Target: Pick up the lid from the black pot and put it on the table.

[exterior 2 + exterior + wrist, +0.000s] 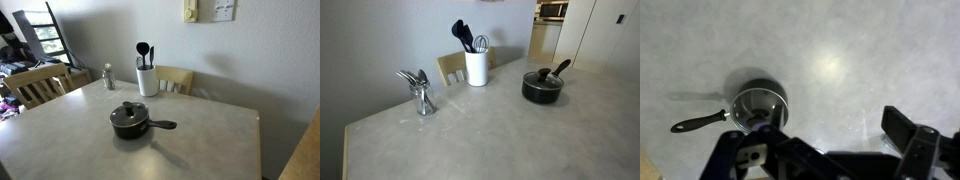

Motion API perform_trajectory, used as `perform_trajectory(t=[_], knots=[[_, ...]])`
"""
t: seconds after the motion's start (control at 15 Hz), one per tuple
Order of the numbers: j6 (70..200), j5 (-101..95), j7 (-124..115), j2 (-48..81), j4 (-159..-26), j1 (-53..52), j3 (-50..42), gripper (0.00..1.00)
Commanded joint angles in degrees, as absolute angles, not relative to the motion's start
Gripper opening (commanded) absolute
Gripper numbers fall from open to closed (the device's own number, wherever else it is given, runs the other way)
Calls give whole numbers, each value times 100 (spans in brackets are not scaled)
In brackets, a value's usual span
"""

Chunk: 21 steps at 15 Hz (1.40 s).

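Note:
The black pot (542,90) stands on the table (490,140), its long handle angled up. The glass lid (542,78) with its black knob sits on the pot. Both show in both exterior views: pot (130,124), lid (130,111), table (215,135). In the wrist view the pot (777,97) is seen from above with the lid (757,103) on it, handle pointing left. My gripper (830,150) is open and empty, high above the table (840,50), its fingers to the right of the pot. The arm shows in only one exterior view, at the left edge.
A white utensil holder (476,68) (147,80) with black utensils stands at the table's back. A glass jar of cutlery (420,97) (108,76) stands near a corner. Wooden chairs (40,85) (180,78) stand round the table. A wall is behind.

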State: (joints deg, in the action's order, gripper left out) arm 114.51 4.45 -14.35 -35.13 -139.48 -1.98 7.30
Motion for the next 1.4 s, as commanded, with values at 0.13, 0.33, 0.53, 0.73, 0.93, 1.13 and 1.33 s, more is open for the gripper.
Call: perform_trajectory(t=[0.13, 0.33, 0.53, 0.73, 0.93, 1.13, 1.33], knots=[[11456, 296, -1198, -3311, -13836, -171, 663, 100], [11412, 329, -269, -2980, -13698, -317, 331, 100], [11369, 428, 861, -2493, -13565, -412, -51, 100], [11424, 386, 1009, -2618, -13752, -355, -63, 100], [11424, 403, 1392, -2272, -13659, -381, -178, 100], [11414, 406, 1398, -2245, -13610, -416, -170, 100], [11490, -221, 1468, -1985, -13479, -281, -116, 100]])
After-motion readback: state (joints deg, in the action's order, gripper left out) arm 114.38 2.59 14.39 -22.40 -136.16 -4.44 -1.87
